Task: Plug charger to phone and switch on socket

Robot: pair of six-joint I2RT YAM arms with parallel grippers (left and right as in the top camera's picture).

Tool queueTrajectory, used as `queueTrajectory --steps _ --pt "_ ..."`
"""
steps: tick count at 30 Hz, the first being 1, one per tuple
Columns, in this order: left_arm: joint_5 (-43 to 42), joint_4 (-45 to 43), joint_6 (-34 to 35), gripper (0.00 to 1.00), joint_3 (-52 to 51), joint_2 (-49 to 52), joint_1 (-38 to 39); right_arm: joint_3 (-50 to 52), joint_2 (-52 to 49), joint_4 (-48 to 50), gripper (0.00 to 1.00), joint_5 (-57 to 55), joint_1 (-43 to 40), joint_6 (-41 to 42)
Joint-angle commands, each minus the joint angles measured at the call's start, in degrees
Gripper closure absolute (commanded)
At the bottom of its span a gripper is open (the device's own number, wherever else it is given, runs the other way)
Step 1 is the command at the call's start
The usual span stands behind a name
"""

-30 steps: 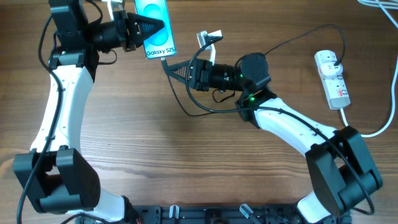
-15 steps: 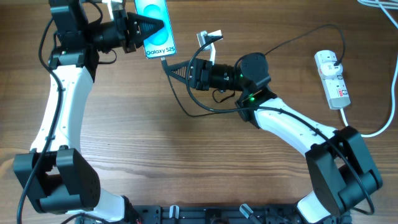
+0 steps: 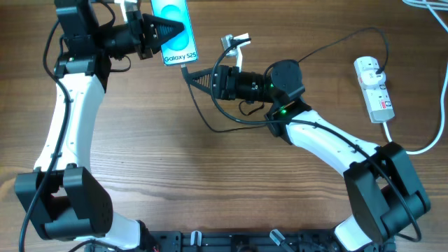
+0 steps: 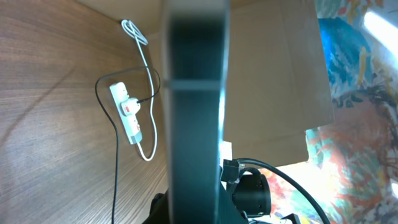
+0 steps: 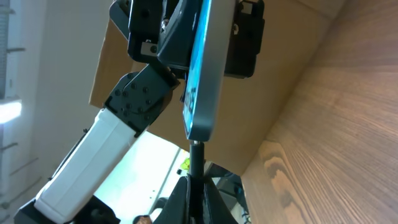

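On the wooden desk (image 3: 140,140) the white power strip (image 3: 374,89) lies far right, well apart from both claws, its switch probably the last step. The left claw (image 3: 168,30) clamps the Galaxy S25 phone (image 3: 175,31) off the desk, port end turned toward the right arm so the plug can enter straight. The right claw (image 3: 192,75) pinches the charger plug (image 5: 196,158), its tip meeting the phone's bottom edge.

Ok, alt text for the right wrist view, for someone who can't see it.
The phone, edge-on in the left gripper, fills the centre; below it the right gripper pinches the charger, its plug tip meeting the phone's bottom edge. Wooden table at right.
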State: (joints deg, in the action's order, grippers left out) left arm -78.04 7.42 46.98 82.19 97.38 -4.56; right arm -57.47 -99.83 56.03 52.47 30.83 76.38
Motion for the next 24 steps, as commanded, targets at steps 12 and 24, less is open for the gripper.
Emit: queueTrajectory --steps 12,24 --pt "-1.95 -2.12 -1.75 0.96 0.31 -1.49 -0.11 -0.79 0.68 1.75 0.96 1.4 -0.15 3.15" --pt "-3.13 -2.05 -1.55 0.96 0.31 -1.49 -0.04 -0.79 0.68 1.73 0.96 -0.13 -0.15 3.23"
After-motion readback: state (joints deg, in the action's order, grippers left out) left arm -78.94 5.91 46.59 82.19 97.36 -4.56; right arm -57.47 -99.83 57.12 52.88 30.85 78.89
